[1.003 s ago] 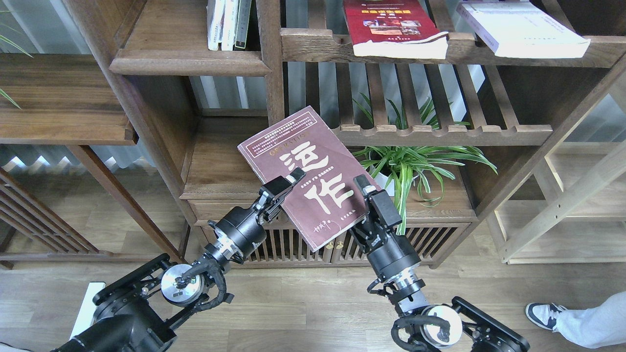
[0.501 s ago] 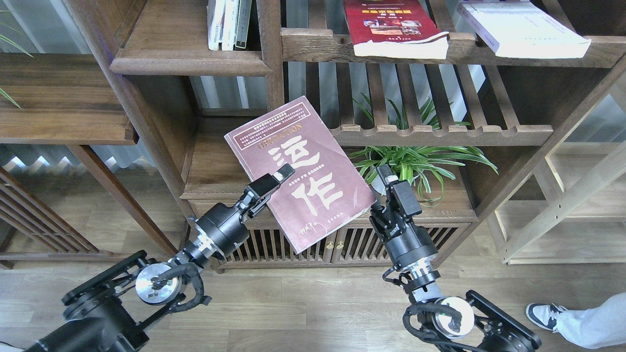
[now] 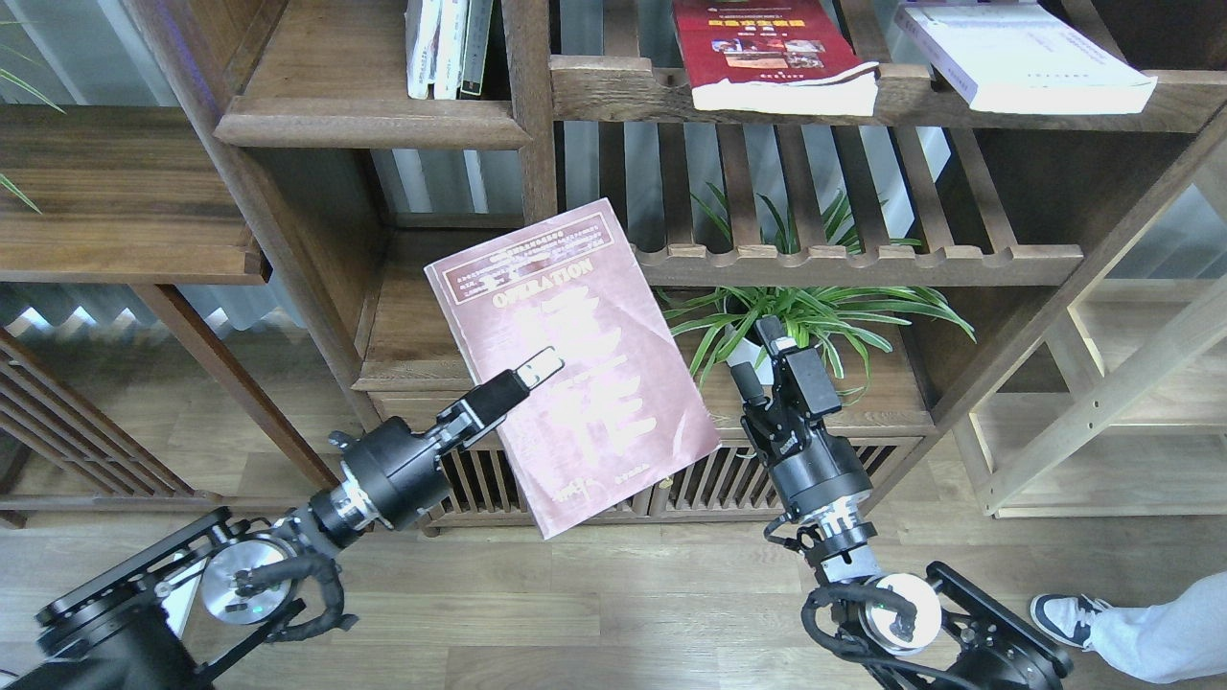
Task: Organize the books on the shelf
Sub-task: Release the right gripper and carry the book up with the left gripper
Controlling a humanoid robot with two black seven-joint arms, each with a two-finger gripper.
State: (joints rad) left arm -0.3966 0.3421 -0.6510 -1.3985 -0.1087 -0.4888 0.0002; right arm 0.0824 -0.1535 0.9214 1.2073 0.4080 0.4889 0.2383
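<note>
The dark maroon paperback with white characters (image 3: 572,364) hangs mid-air in front of the solid dark-brown shelf board (image 3: 422,335), pinched only at its 8 o'clock edge by my left gripper (image 3: 525,374). Right gripper (image 3: 767,347), at 3 o'clock, sits spread and apart from it. One-sided grip, so I'd guess it droops or slips out.

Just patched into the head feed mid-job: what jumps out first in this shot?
The dark maroon paperback with the OPERATION title dominates the centre, held tilted in the air by the left claw, which pinches its left edge in front of the dark wooden bookcase. The right claw stands apart from it, beside the green spider plant. Up top, a red book with small photos and a pale lavender book lie flat, overhanging the slatted rack.
</note>
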